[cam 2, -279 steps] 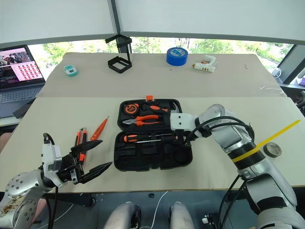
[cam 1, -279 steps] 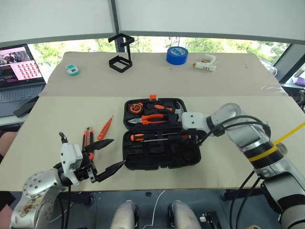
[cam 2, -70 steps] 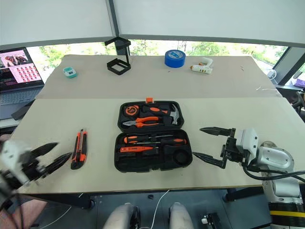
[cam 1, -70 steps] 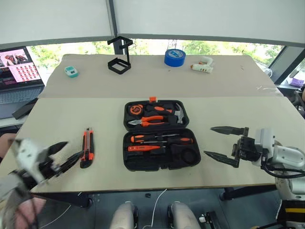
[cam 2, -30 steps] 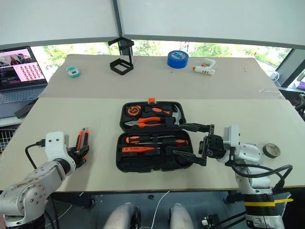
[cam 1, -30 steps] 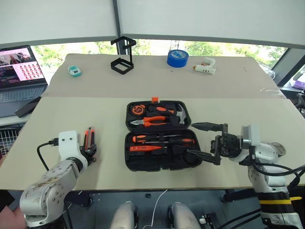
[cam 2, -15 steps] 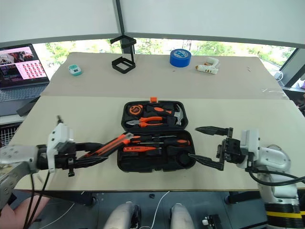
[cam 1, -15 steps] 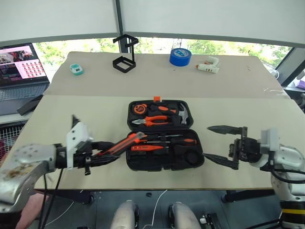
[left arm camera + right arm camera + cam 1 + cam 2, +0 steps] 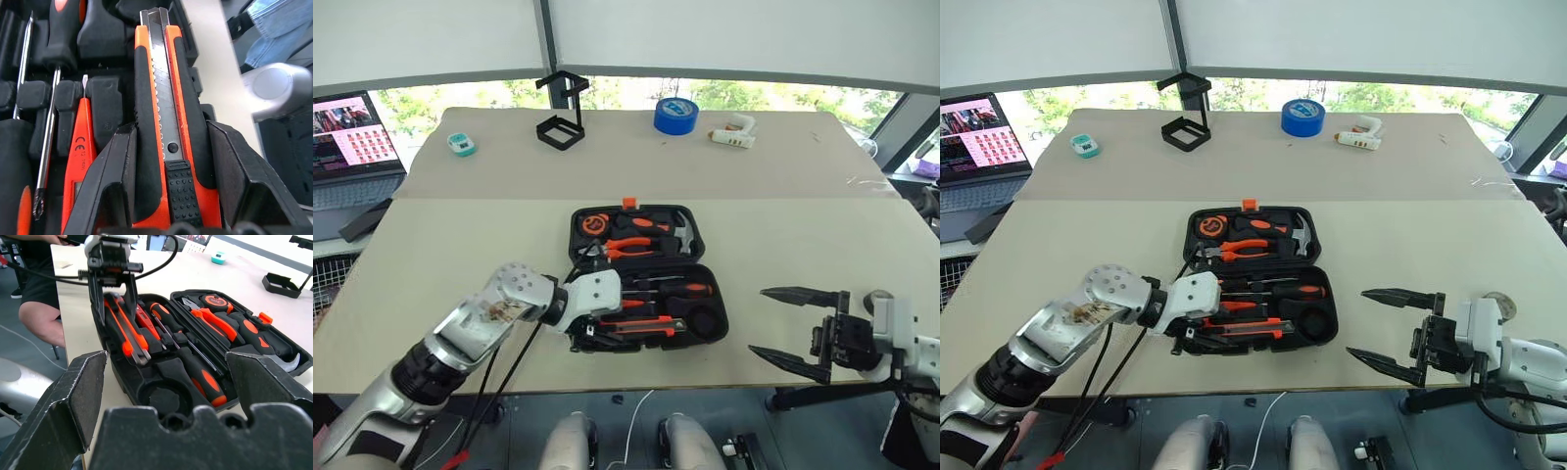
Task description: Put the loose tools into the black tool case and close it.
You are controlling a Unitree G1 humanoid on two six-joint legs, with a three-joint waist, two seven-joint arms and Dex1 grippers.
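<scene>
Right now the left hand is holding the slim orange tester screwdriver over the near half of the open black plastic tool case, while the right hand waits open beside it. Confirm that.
Not quite: the left hand holds the orange-and-black utility knife, as the left wrist view shows; the slim orange tester screwdriver already lies in the open black plastic tool case. The right hand does wait open beside it.

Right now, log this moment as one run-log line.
left tool: shut on utility knife, over open tool case | right tool: open, empty, beside case | lid: open
</scene>
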